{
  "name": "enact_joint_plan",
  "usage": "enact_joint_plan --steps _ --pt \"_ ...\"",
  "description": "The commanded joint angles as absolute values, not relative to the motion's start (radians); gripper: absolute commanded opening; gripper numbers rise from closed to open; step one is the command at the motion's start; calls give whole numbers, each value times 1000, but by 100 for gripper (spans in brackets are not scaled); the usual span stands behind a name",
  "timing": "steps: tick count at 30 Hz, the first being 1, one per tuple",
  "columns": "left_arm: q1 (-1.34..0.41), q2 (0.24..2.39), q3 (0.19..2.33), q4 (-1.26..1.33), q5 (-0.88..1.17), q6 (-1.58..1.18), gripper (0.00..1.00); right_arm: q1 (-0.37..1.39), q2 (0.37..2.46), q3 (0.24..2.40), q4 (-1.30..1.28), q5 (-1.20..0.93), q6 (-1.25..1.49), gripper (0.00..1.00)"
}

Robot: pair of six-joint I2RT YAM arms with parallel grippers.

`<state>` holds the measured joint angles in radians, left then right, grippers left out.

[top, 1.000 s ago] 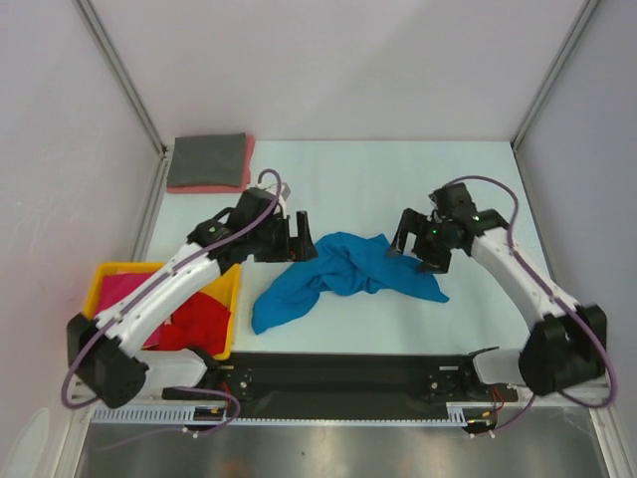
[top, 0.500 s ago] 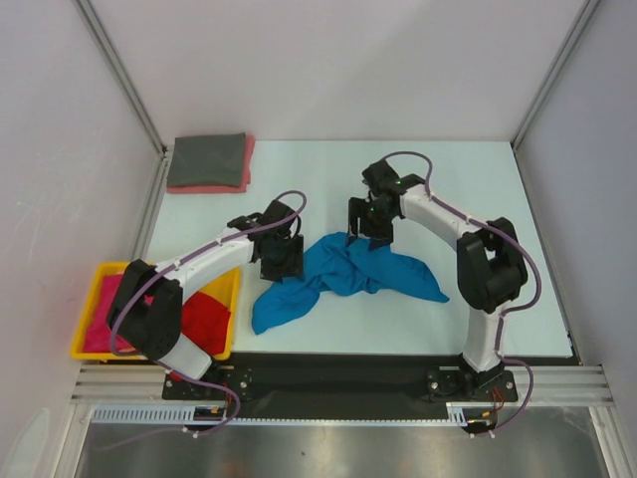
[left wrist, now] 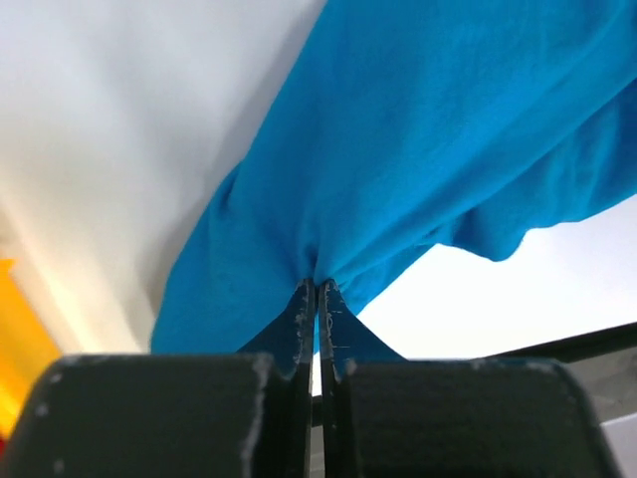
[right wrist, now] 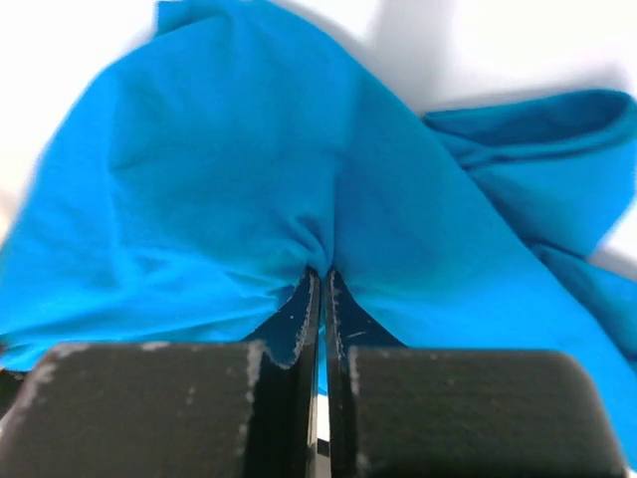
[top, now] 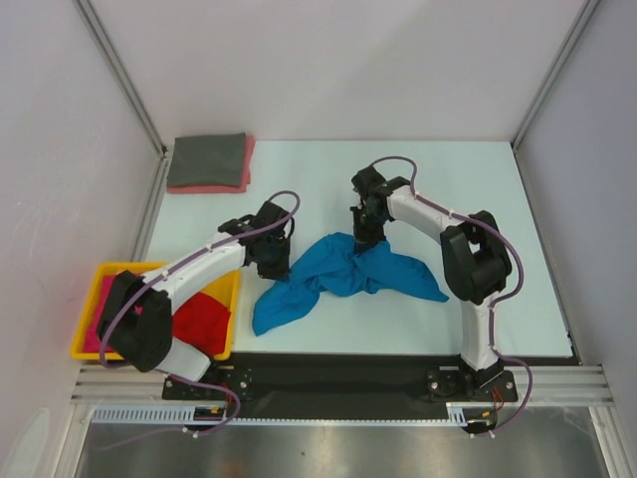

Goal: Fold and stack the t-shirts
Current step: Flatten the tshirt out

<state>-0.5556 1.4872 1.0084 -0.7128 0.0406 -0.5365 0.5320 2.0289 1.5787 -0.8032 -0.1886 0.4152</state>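
**Both grippers pinch the blue shirt**

The bright blue t-shirt (top: pixel 338 271) lies crumpled mid-table. The left arm stretches low toward 1 o'clock, and the left gripper (left wrist: pixel 317 289) has its fingers pressed together on a fold at the shirt's 9 o'clock edge. The right arm doubles back toward 10 o'clock, with the right gripper (right wrist: pixel 320 274) nipping cloth at the shirt's 12 o'clock edge. At the table's 10 o'clock, a folded dark grey t-shirt (top: pixel 206 159) tops a salmon pink t-shirt (top: pixel 214 187). At 8 o'clock, a red t-shirt (top: pixel 202 321) and a pink one share the yellow bin (top: pixel 124 266).

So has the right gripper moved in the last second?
Yes. The right gripper shifted left along the blue t-shirt, nearer the folded grey t-shirt.
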Motion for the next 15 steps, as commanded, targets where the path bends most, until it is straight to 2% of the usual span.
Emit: enact_joint_plan --steps 1,7,15 --pt "-546 1382 1080 -759 -51 -512 0 531 1950 1611 -843 -82 379 0" --pt "-548 1208 1213 -862 -132 -488 0 526 1716 1597 -969 197 327 0" --pt "-548 914 1284 -830 -158 -434 0 535 1364 1575 -1098 348 380 0"
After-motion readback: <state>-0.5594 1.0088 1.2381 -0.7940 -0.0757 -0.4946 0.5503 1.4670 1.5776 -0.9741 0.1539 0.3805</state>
